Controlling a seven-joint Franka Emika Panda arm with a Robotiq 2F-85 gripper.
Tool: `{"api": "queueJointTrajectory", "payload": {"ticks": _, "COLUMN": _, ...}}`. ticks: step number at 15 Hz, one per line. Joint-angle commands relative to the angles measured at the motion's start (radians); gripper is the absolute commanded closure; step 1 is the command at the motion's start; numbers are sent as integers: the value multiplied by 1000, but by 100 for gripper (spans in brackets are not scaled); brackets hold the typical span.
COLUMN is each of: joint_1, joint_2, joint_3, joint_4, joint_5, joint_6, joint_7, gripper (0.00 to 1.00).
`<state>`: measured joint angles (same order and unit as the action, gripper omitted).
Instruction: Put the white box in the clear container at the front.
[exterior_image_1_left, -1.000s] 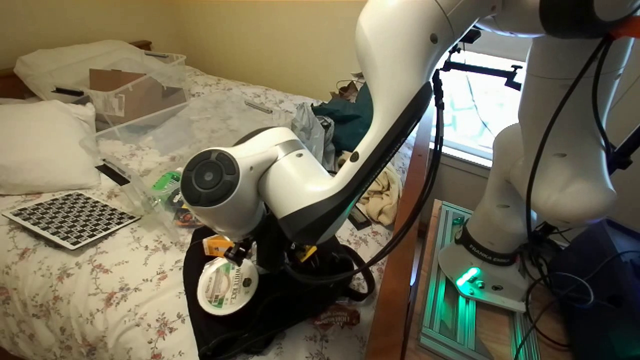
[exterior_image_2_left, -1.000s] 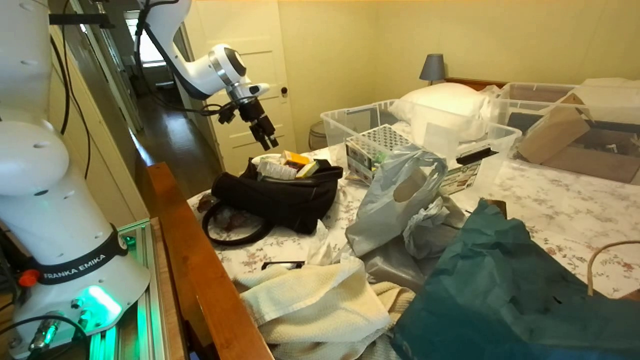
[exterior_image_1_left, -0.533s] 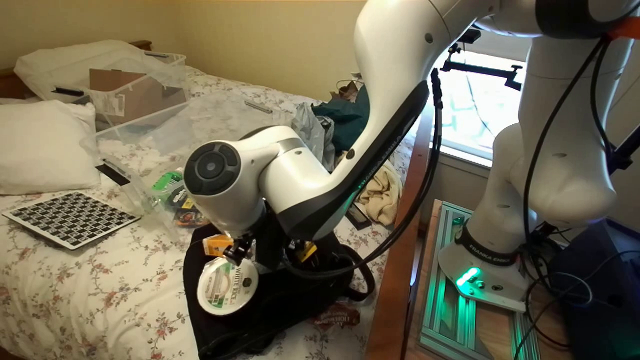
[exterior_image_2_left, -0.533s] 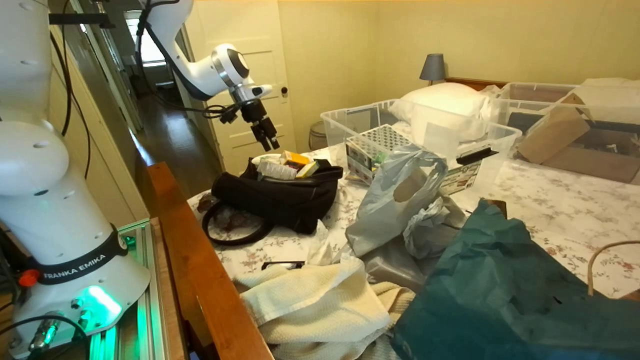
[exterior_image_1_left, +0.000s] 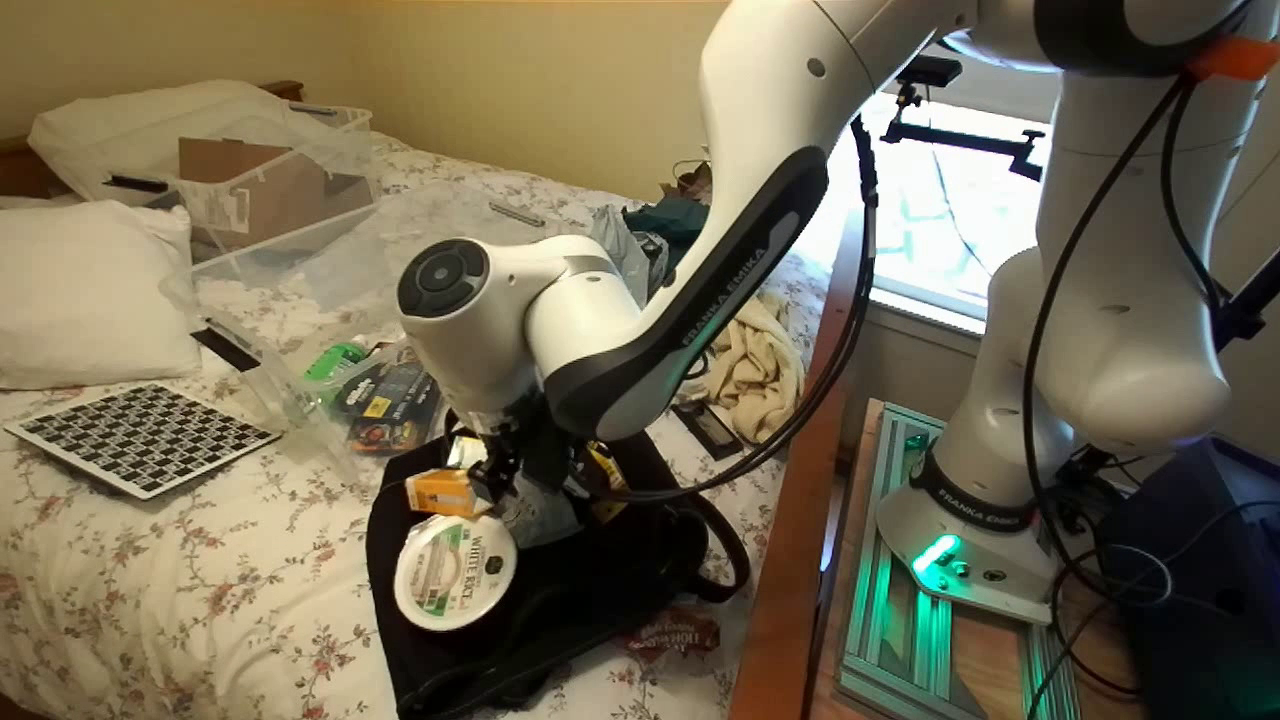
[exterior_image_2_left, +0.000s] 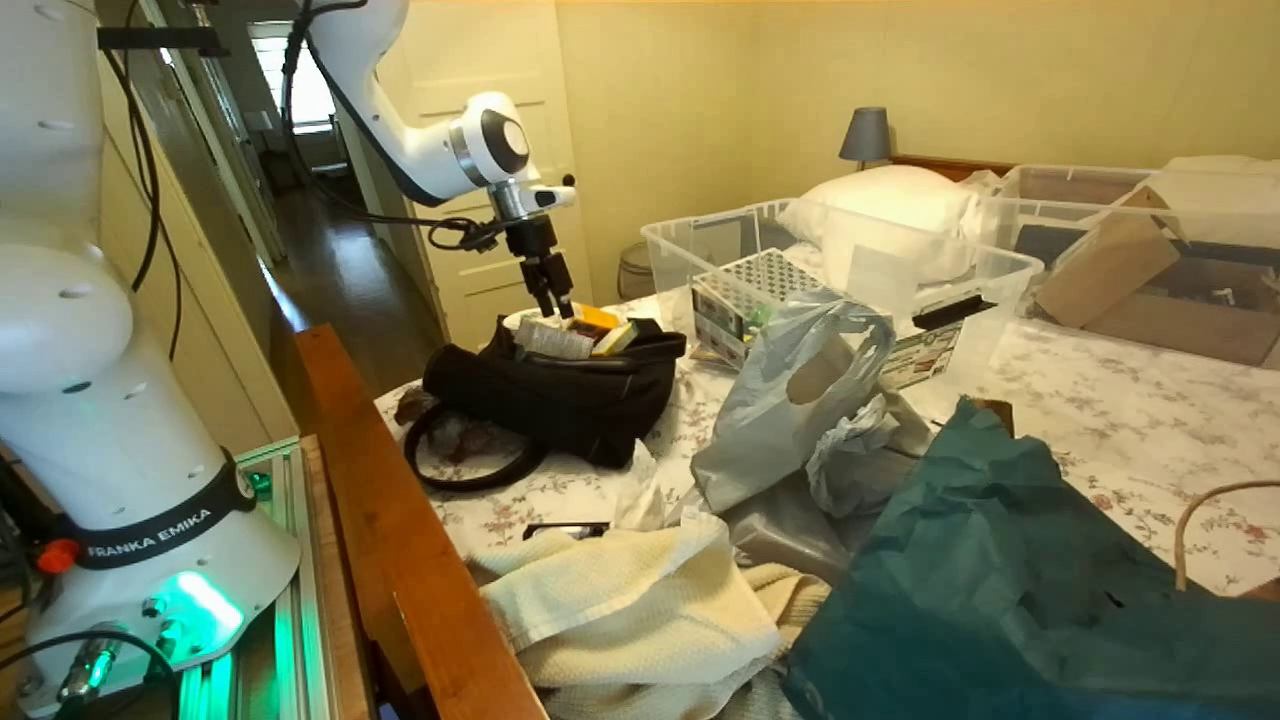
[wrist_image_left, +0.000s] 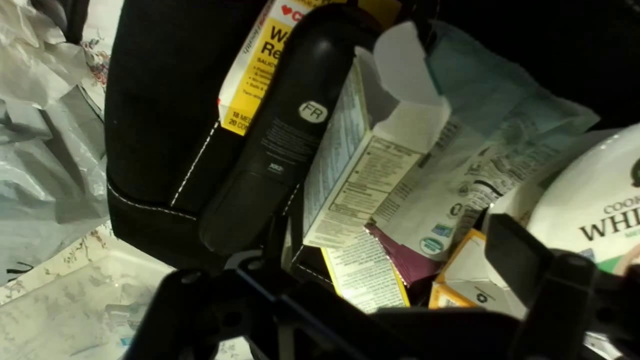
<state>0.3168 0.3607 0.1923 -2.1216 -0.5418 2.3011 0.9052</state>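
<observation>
"What's the white box (wrist_image_left: 372, 180) made of?"

"Smooth thin card, it looks, matt at the flaps."

"And the bin (exterior_image_2_left: 680, 262), two o'clock in an exterior view?"

"Clear plastic, glossy. The towel (exterior_image_2_left: 640, 610) at six o'clock there is rough woven cloth; the rail (exterior_image_2_left: 430, 560), smooth wood with a sheen."

"The claw (exterior_image_2_left: 557, 308)?"

"Matt. The black bag (exterior_image_2_left: 560, 405) is dull cloth."
</observation>
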Motion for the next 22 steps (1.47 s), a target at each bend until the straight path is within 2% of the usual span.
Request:
{"api": "queueJointTrajectory", "payload": {"ticks": 1, "joint_1": 0, "joint_2": 0, "joint_3": -27, "joint_4": 0, "joint_5": 97, "joint_6": -17, "joint_7": -83, "gripper": 0}}
{"api": "queueJointTrajectory", "payload": {"ticks": 2, "joint_1": -1, "joint_2": 3, "joint_3": -32, "joint_4": 2, "joint_5": 118, "joint_6": -16, "joint_7": -102, "gripper": 7}}
{"api": "queueJointTrajectory", "payload": {"ticks": 4, "joint_1": 0, "joint_2": 10, "joint_3": -42, "joint_4": 6, "joint_5": 149, "joint_6": -19, "joint_7": -127, "gripper": 34}}
{"api": "queueJointTrajectory", "payload": {"ticks": 6, "joint_1": 3, "joint_2": 20, "joint_3": -52, "joint_4": 10, "joint_5": 167, "joint_6": -19, "joint_7": -140, "gripper": 48}}
{"api": "queueJointTrajectory", "payload": {"ticks": 7, "joint_1": 3, "joint_2": 28, "joint_3": -55, "joint_4": 11, "joint_5": 175, "joint_6": -12, "joint_7": -145, "gripper": 27}}
{"api": "queueJointTrajectory", "payload": {"ticks": 8, "joint_1": 7, "joint_2": 35, "joint_3": -60, "joint_4": 13, "joint_5": 178, "joint_6": -14, "joint_7": -141, "gripper": 18}}
{"api": "queueJointTrajectory", "payload": {"ticks": 9, "joint_1": 7, "joint_2": 42, "joint_3": -62, "joint_4": 14, "joint_5": 184, "joint_6": -14, "joint_7": -145, "gripper": 16}}
{"api": "queueJointTrajectory", "payload": {"ticks": 11, "joint_1": 10, "joint_2": 54, "joint_3": -69, "joint_4": 18, "joint_5": 187, "joint_6": -15, "joint_7": -139, "gripper": 49}}
{"api": "queueJointTrajectory", "payload": {"ticks": 12, "joint_1": 16, "joint_2": 60, "joint_3": -75, "joint_4": 21, "joint_5": 181, "joint_6": -22, "joint_7": -125, "gripper": 50}}
{"api": "queueJointTrajectory", "payload": {"ticks": 13, "joint_1": 16, "joint_2": 65, "joint_3": -76, "joint_4": 22, "joint_5": 184, "joint_6": -21, "joint_7": -128, "gripper": 56}}
{"api": "queueJointTrajectory", "payload": {"ticks": 17, "joint_1": 20, "joint_2": 58, "joint_3": -85, "joint_4": 11, "joint_5": 189, "joint_6": -20, "joint_7": -111, "gripper": 86}}
{"api": "queueJointTrajectory", "payload": {"ticks": 19, "joint_1": 24, "joint_2": 40, "joint_3": -91, "joint_4": -4, "joint_5": 186, "joint_6": -20, "joint_7": -92, "gripper": 97}}
{"api": "queueJointTrajectory", "payload": {"ticks": 20, "joint_1": 27, "joint_2": 29, "joint_3": -93, "joint_4": -13, "joint_5": 184, "joint_6": -18, "joint_7": -80, "gripper": 94}}
{"api": "queueJointTrajectory", "payload": {"ticks": 22, "joint_1": 36, "joint_2": 3, "joint_3": -96, "joint_4": -34, "joint_5": 174, "joint_6": -15, "joint_7": -44, "gripper": 93}}
